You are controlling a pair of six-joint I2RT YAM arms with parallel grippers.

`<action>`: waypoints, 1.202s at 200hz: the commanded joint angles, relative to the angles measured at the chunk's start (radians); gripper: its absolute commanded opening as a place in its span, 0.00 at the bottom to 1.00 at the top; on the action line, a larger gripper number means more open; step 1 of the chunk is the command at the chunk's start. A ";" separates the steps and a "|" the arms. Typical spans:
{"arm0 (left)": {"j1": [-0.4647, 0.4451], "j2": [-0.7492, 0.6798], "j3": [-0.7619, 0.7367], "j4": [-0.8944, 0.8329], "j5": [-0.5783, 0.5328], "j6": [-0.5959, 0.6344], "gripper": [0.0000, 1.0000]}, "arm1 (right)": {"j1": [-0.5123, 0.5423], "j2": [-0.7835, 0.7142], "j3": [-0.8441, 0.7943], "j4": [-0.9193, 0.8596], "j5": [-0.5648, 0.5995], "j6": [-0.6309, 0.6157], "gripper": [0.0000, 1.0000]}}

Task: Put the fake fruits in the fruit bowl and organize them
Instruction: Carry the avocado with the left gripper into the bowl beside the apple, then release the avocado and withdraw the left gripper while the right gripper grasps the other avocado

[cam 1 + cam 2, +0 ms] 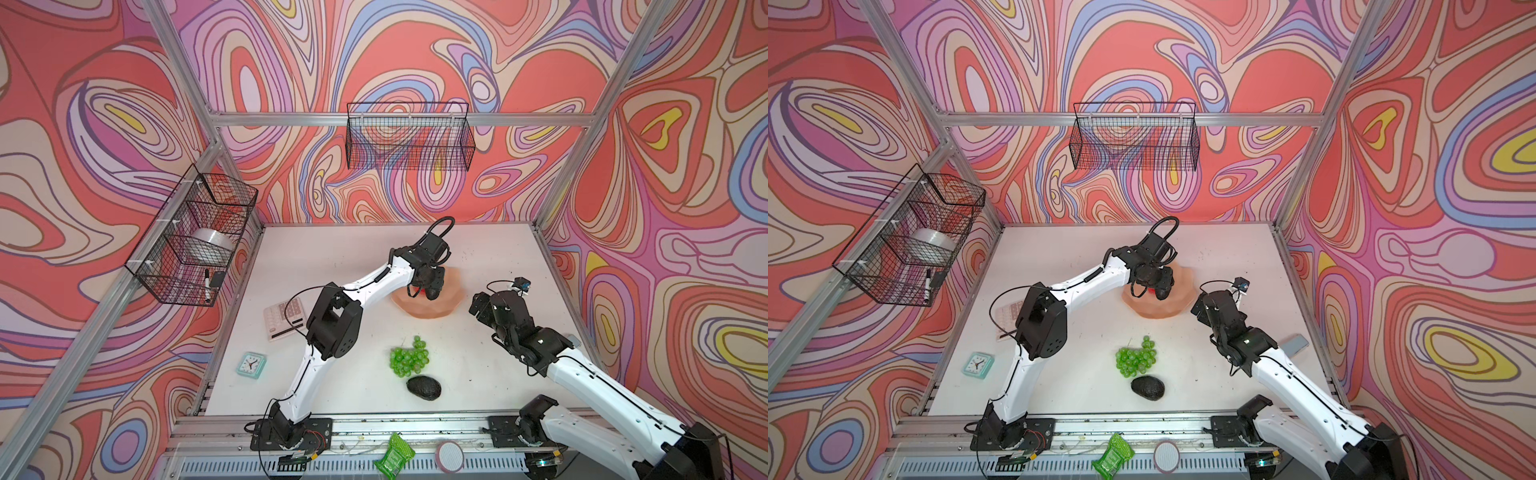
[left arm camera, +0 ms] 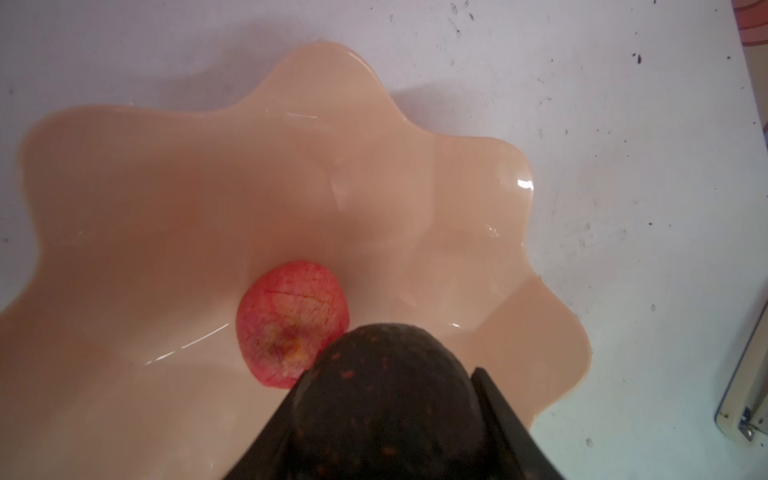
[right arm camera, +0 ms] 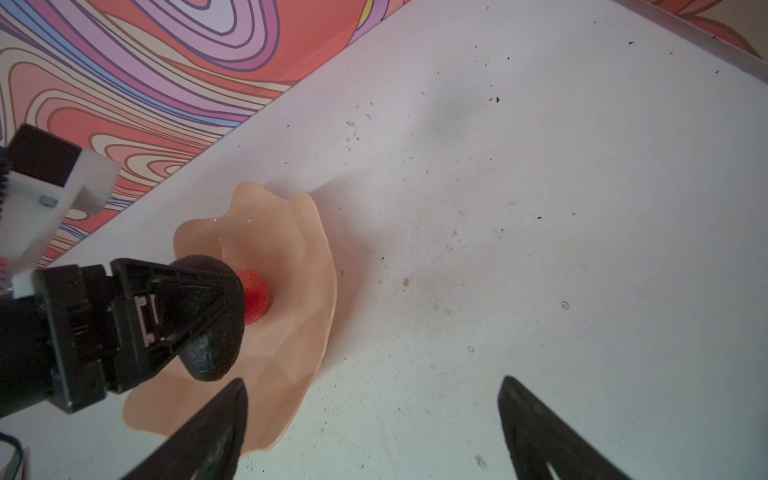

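The peach-pink fruit bowl [image 1: 451,286] [image 1: 1181,286] [image 2: 166,208] [image 3: 299,249] stands on the white table right of centre toward the back. A small red apple [image 2: 291,320] [image 3: 255,297] lies in its bottom. Over the bowl, my left gripper [image 1: 430,291] [image 1: 1159,291] [image 2: 392,374] is shut on a dark avocado [image 2: 386,399] [image 3: 212,353], which nearly touches the apple. The green grapes [image 1: 409,358] [image 1: 1136,360] and a second avocado [image 1: 424,387] [image 1: 1148,387] lie on the table nearer the front. My right gripper [image 1: 478,307] [image 1: 1198,309] [image 3: 372,382] is open and empty just right of the bowl.
A calculator [image 1: 284,318] and a mint clock [image 1: 251,365] sit on the left. Black wire baskets hang on the left wall [image 1: 195,237] and back wall [image 1: 409,137]. A green packet [image 1: 394,457] and a round disc [image 1: 449,456] lie on the front rail.
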 commanded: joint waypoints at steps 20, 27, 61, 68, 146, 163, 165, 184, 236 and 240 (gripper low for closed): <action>-0.030 0.088 0.105 -0.070 -0.038 0.030 0.39 | -0.003 0.026 -0.010 0.010 0.001 0.012 0.97; -0.030 0.105 0.120 -0.081 -0.040 0.030 0.38 | -0.004 0.026 -0.012 0.011 0.000 0.012 0.97; -0.030 0.145 0.135 -0.091 -0.060 0.024 0.40 | -0.004 0.018 -0.023 0.013 0.001 0.020 0.97; -0.030 0.148 0.136 -0.093 -0.067 0.023 0.41 | -0.003 0.017 -0.026 0.014 0.001 0.020 0.97; -0.030 0.148 0.136 -0.091 -0.085 0.015 0.56 | -0.003 0.041 -0.016 0.028 -0.006 0.018 0.97; -0.030 0.138 0.136 -0.086 -0.080 0.016 0.59 | -0.003 0.047 -0.013 0.029 -0.007 0.013 0.97; -0.030 0.136 0.136 -0.085 -0.080 0.016 0.60 | -0.003 0.048 -0.011 0.029 -0.008 0.013 0.97; -0.030 0.121 0.137 -0.084 -0.078 0.016 0.63 | -0.003 0.052 -0.006 0.030 -0.007 0.008 0.97; -0.030 0.071 0.127 -0.085 -0.075 0.001 0.66 | -0.003 0.063 0.020 0.020 -0.008 -0.018 0.97; -0.030 0.062 0.123 -0.084 -0.072 -0.002 0.65 | -0.004 0.064 0.024 0.019 -0.010 -0.025 0.97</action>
